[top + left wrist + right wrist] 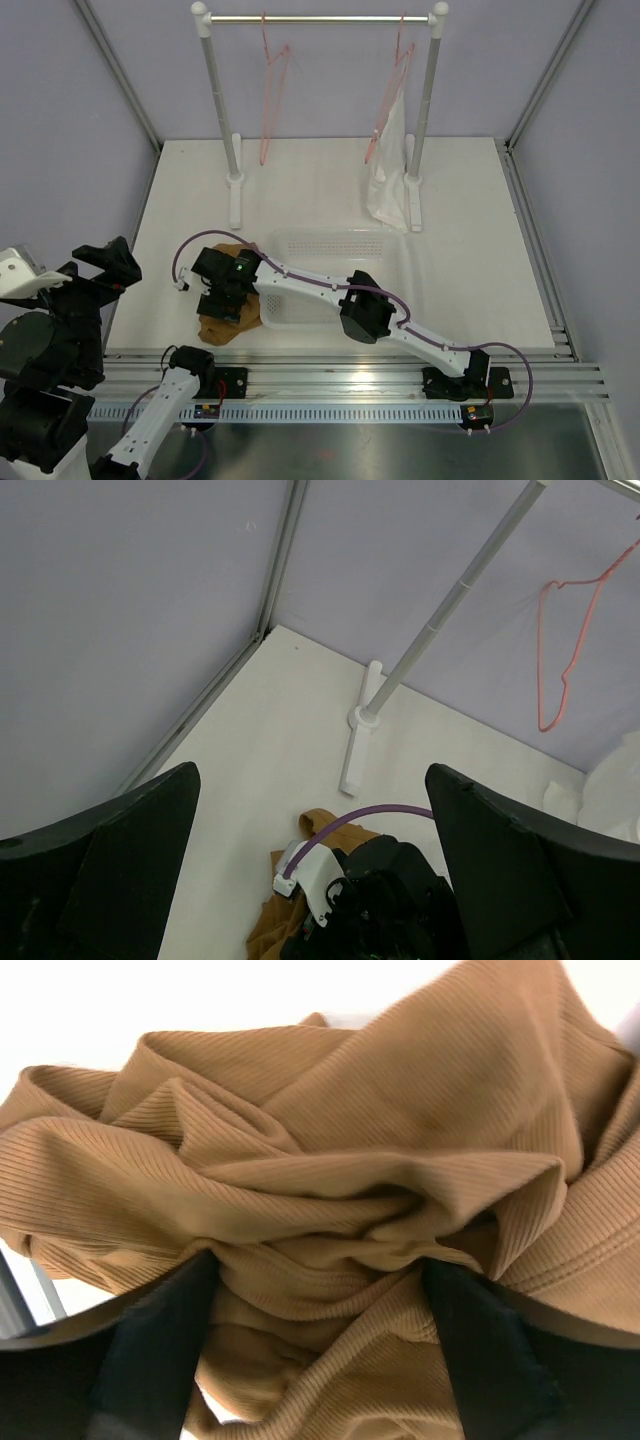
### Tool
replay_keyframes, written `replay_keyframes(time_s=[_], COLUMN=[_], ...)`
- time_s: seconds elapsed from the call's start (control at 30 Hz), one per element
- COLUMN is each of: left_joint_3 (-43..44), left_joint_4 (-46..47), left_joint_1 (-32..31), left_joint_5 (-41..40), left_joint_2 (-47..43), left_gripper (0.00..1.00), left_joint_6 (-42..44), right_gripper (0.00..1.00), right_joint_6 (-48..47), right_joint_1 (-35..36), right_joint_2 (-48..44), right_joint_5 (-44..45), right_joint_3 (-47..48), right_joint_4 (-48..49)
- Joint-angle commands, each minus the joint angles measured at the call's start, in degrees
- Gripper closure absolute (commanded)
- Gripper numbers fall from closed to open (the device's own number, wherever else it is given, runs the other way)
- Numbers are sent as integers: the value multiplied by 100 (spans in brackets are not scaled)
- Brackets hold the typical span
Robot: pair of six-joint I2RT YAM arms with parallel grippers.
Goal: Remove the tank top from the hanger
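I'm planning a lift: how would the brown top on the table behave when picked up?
Probably floppy: the top lies crumpled in deep folds at the right tool, so it should sag and drape. Likely light, since the ribbed knit looks thin. The ribbing may help grip.

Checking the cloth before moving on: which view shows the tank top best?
Right wrist: the tank top fills the frame, bunched inside the open right gripper. Top external shows a brown heap on the table, partly under that gripper. Left wrist catches only an edge.
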Motion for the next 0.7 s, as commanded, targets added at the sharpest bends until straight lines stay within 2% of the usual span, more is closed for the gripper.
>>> replay_keyframes(time_s=[0.0,0.03,0.13,0.17,0.2,0.23,0.4,0.67], left_joint_3=[-127,-154,-198,-198,-198,-181,-189,-137], left_joint_4=[153,188,259,285,303,294,320,259], left_joint_1=[11,11,11,11,11,11,11,11], left_joint_5=[29,38,56,56,47,56,109,-41], left_joint_2=[-83,-92,-145,-128,-136,-128,-206,-382], left_gripper=[1,1,1,1,1,1,1,1], left_joint_6=[143,152,178,196,239,231,240,213], right_gripper=[15,29,58,78,91,100,100,100], right_joint_6=[-185,-185,-229,-229,-203,-177,16,113], right_joint_1=[-16,-16,-7,1,1,19,10,10], right_joint_2=[198,208,155,111,-46,-160,-1353,-2639], right_joint_5=[-324,-351,-430,-439,-405,-396,-528,158], right_joint_3=[269,251,172,172,146,111,-469,-619], right_joint_4=[-247,-212,-106,-71,42,121,894,1616])
